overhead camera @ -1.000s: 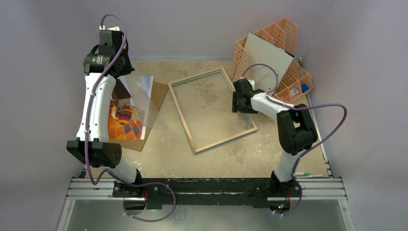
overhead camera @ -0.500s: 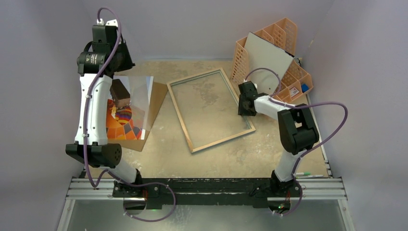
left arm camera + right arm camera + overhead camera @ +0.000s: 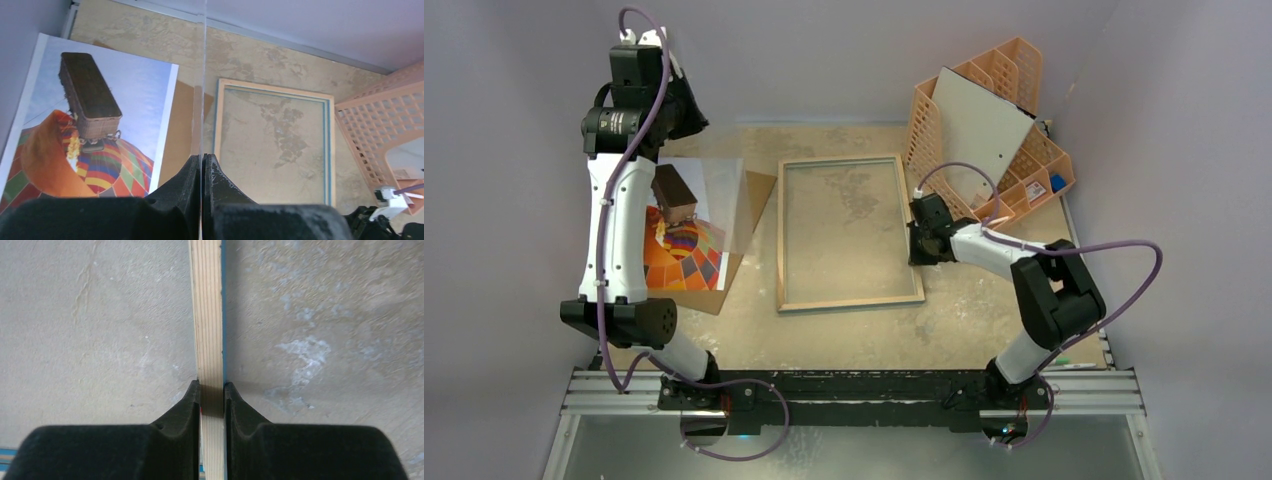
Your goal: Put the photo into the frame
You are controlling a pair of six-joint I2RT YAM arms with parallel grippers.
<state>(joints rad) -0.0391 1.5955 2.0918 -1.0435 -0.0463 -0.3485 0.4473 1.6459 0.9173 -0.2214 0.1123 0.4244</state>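
Photo: the photo (image 3: 689,252) lies flat and face up at the left of the table (image 3: 984,300). It shows a bright balloon with a brown basket against pale sky. The left forearm hides part of it in the top view.

Under the photo: a brown board (image 3: 760,197) sticks out past the photo's right side and near corner.

Frame: the frame (image 3: 851,302) lies flat in the middle of the table, just right of the brown board. Its pale wood back faces up and its long sides run away from the arms. The table top shows through its opening. A thin blue edge shows along the rail in the right wrist view.

Photo and frame: they are apart, and the photo is not in the frame.

Left gripper: the left gripper (image 3: 202,161) is raised over the far left corner, above the photo. Its jaws are pressed together on the edge of a clear pane (image 3: 722,195).

Clear pane: it hangs in the air over the photo's far half. In the left wrist view it shows edge-on as a thin line, and in the top view as a faint glassy sheet.

Right gripper: the right gripper (image 3: 211,387) is down at the frame's right long side. Its jaws are clamped on the wooden rail, one on each side.

Far right corner: an orange organiser (image 3: 1024,70) stands there. A grey-white board (image 3: 979,115) leans tilted against it, well apart from the frame.
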